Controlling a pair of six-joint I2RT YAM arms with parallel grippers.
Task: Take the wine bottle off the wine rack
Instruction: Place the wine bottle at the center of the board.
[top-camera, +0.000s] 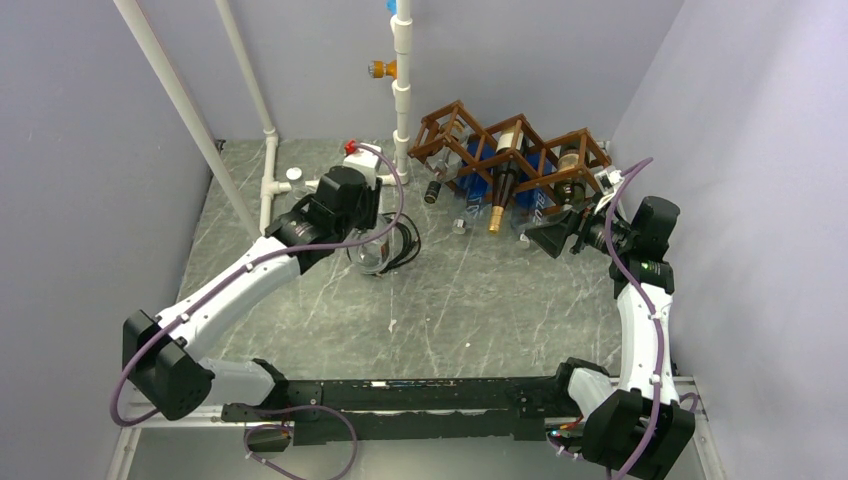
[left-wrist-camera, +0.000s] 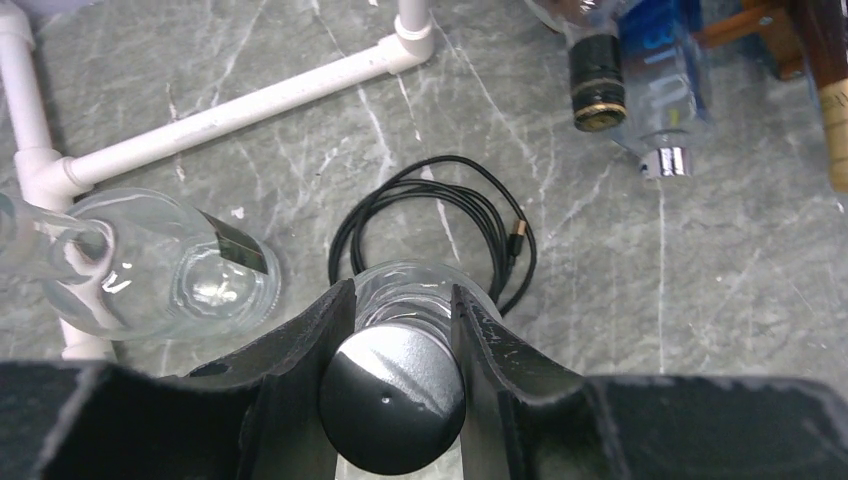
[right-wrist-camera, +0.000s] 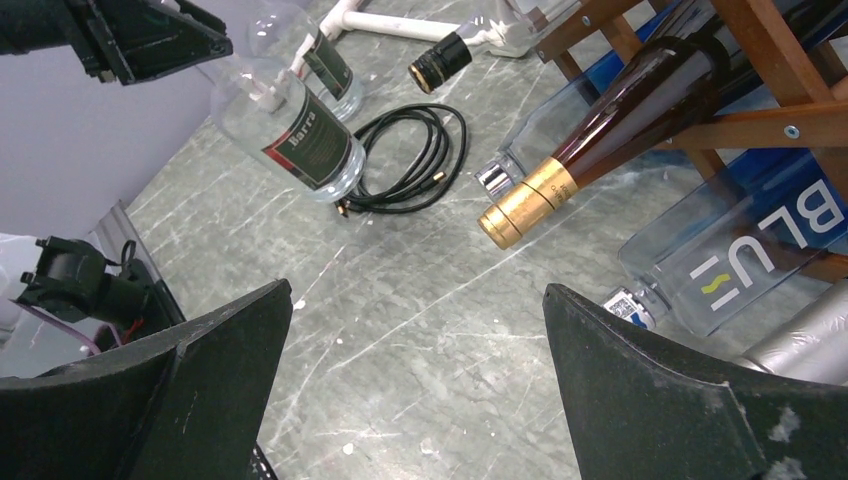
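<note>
The dark wine bottle (right-wrist-camera: 615, 125) with the gold foil sits in the wine rack (right-wrist-camera: 780, 122), slotted through a cell with its neck poking out and down toward the surface (right-wrist-camera: 430, 330). So that one is not out yet.

My right gripper (right-wrist-camera: 417, 290) hovers in front of the rack, fingers spread wide, nothing between them, the gold neck ahead of them and apart.

Well away from the rack, my left gripper (left-wrist-camera: 400, 300) has its fingers narrow, clamped on the black-capped neck of a clear bottle (right-wrist-camera: 295, 130) with a dark label. It hangs tilted and looks lifted off the surface. I judge that bottle is off the rack, and setting it down is what remains for that arm.

The rack's other cells are busy: blue-labelled clear bottles (right-wrist-camera: 740, 250) and a black-capped one with a gold band (right-wrist-camera: 440, 62), all necks outward. The held bottle looks see-through; I cannot tell whether liquid is inside.

Farther from the rack, a second clear bottle (left-wrist-camera: 170, 265) stands by the white pipes (left-wrist-camera: 250, 105), and a coiled black cable (right-wrist-camera: 410, 160) lies below the held bottle.
</note>
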